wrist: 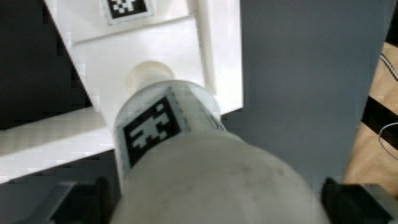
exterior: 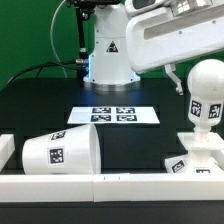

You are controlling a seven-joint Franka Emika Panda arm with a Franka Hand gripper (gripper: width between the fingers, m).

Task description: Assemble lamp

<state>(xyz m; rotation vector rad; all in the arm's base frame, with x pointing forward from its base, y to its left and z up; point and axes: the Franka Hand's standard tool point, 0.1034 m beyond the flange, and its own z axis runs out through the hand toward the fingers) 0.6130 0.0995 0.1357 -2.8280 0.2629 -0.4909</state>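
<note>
The bulb (exterior: pixel 205 98) stands upright with its ribbed neck set into the wedge-like base (exterior: pixel 197 157) at the exterior view's right. My gripper (exterior: pixel 190 78) comes in from the upper right and holds the bulb's round head. In the wrist view the tagged bulb (wrist: pixel 178 130) fills the space between my two dark fingers (wrist: pixel 86 200), which press against its sides, and its neck meets the base (wrist: pixel 151 45). The large tapered shade (exterior: pixel 60 150) lies on its side at the exterior view's lower left, away from the gripper.
The marker board (exterior: pixel 112 115) lies flat at the table's middle, in front of the arm's pedestal (exterior: pixel 108 55). A white rail (exterior: pixel 100 186) runs along the front edge. A small white block (exterior: pixel 5 148) sits at the far left.
</note>
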